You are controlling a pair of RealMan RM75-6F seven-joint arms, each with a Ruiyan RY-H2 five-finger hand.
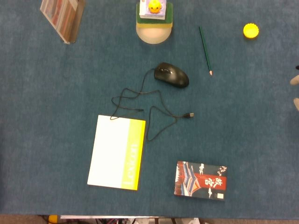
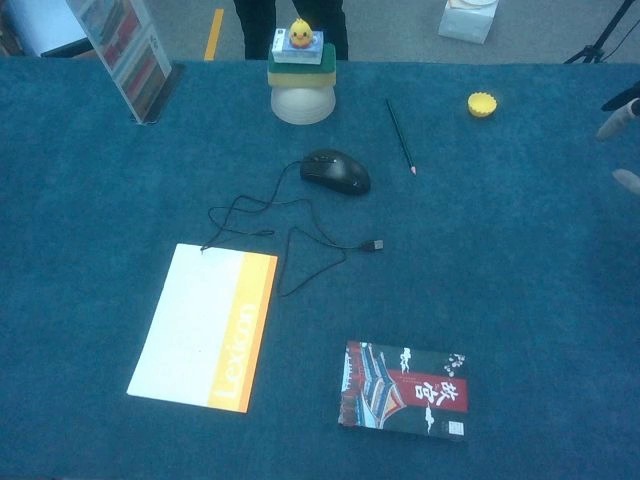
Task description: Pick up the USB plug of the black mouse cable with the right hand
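the right hand shows only as pale fingertips at the right edge of the head view, about mid-height; in the chest view it also sits at the right edge, upper part, two light finger ends with a dark piece above them. so little of it is in frame that i cannot tell whether the fingers are spread or curled (nothing is seen between them). it is well apart from the cable. the left hand shows in neither view.

left to right across the blue table: a clear case with printed sheets stands in the upper left corner. a white pad with a yellow strip lies lower left of centre. the thin black cable runs in loose loops from the pad's top edge, one bend touching that edge, up to the black mouse just above centre. the usb plug lies flat on the table right of the loops, below the mouse, its metal end pointing right, touching nothing else. above the mouse, at the top edge, a pale dome carries a green block and a small yellow duck toy. a dark box with red and white print lies lower right of centre. a green pencil lies slanted upper right, tip down, and a yellow cap sits further right.
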